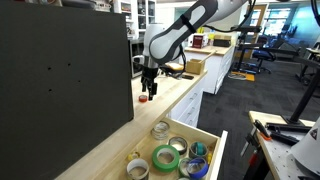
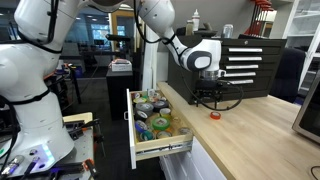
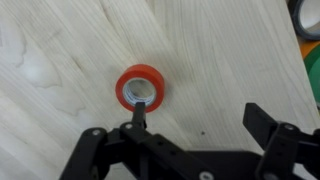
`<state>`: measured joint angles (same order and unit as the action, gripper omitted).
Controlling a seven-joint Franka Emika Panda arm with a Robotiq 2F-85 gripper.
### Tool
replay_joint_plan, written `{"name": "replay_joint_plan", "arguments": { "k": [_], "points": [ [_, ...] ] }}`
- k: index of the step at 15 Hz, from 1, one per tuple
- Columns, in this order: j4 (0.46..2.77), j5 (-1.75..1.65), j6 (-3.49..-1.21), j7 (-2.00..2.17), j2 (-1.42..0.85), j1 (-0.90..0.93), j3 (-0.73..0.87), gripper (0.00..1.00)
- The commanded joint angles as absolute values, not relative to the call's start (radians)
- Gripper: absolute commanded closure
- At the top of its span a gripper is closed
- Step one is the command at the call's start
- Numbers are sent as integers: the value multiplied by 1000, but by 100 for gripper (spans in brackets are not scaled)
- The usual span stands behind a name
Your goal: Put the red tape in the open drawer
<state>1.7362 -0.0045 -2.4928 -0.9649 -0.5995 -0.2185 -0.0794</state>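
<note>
The red tape (image 3: 140,88), a small red ring, lies flat on the light-wood counter. It also shows in both exterior views (image 1: 143,98) (image 2: 214,115). My gripper (image 3: 200,118) is open and hangs just above it (image 1: 147,86) (image 2: 207,100). In the wrist view one fingertip sits over the ring's hole, and the other finger is far to the right over bare wood. The finger does not touch the tape. The open drawer (image 1: 216,148) (image 2: 163,150) is pulled out below the counter edge, some way from the tape, and holds several tape rolls.
A green roll (image 1: 166,158) and a blue roll (image 1: 197,166) lie in the drawer. A tall black panel (image 1: 60,80) stands along the counter's back. A black tool chest (image 2: 250,62) sits behind the gripper. The base of my own white arm (image 2: 30,80) stands nearby.
</note>
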Motion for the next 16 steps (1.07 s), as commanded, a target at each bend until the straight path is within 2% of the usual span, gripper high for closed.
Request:
{"name": "replay_joint_plan", "arguments": {
  "k": [1,10,11,12,16],
  "points": [
    [1674,30,-2469,-1035,-649,-255,-108,0],
    [1598,34,-2437,-1070,-729,-259,-107,0],
    [1589,33,-2439,-1062,-736,-256,-103,25],
    [1582,30,-2442,-1062,-741,-255,-102,26],
    [1570,38,-2439,-1063,-740,-261,-107,53]
  ]
}}
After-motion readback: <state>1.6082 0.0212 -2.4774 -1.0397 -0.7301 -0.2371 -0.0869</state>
